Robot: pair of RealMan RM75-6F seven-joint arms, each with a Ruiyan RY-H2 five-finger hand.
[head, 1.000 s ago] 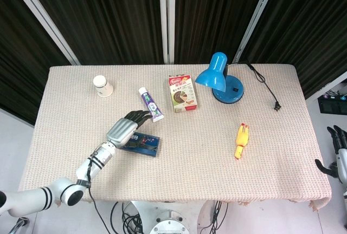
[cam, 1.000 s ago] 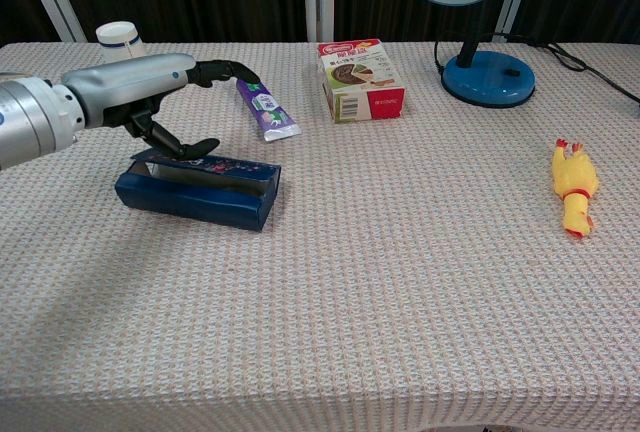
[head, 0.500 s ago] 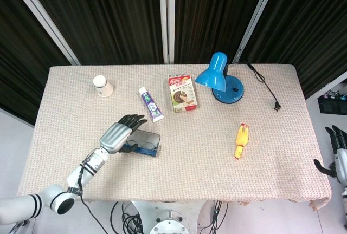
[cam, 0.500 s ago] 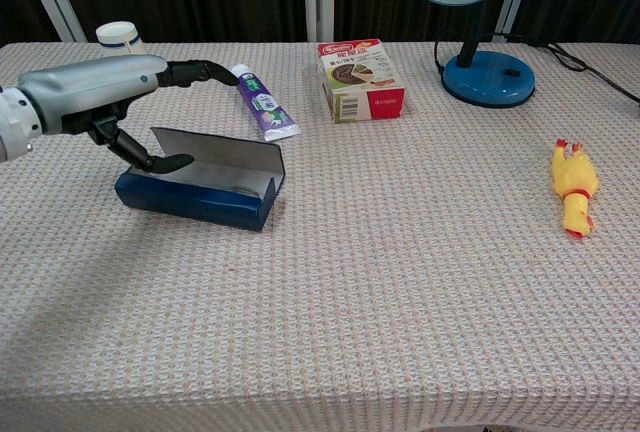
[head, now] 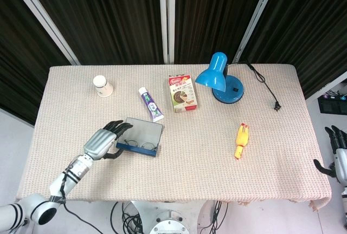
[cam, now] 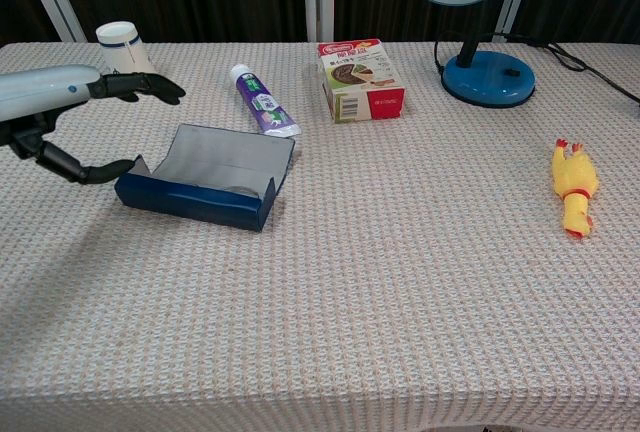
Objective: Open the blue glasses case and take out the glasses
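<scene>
pictured, largest to smallest: beige woven table (head: 179,174) before dark curtains; blue desk lamp (head: 219,77) at far right of centre, black cord (head: 264,85) trailing right toward the far right corner; blue glasses case (cam: 203,179) lying open at near left of the table, grey-lined lid (cam: 226,161) tipped back toward the far side, glasses (head: 137,148) seen from the head view resting inside the tray; left hand (head: 101,140) just left of the case, fingers spread apart and holding nothing, thumb tip at the case's left end, contact impossible to tell; in the chest view, the same left hand (cam: 62,117) entering from the left edge, upper fingers stretched out above the table, thumb low beside the case; red snack box (head: 182,92) far of centre, beside the lamp; right hand (head: 338,150) hanging off the table at the right edge of the head view, fingers pointing up, open or closed impossible to tell; yellow rubber chicken (head: 242,140) lying at right of centre; toothpaste tube (head: 150,104) just beyond the case, angled; white paper cup (head: 102,86) at far left.
</scene>
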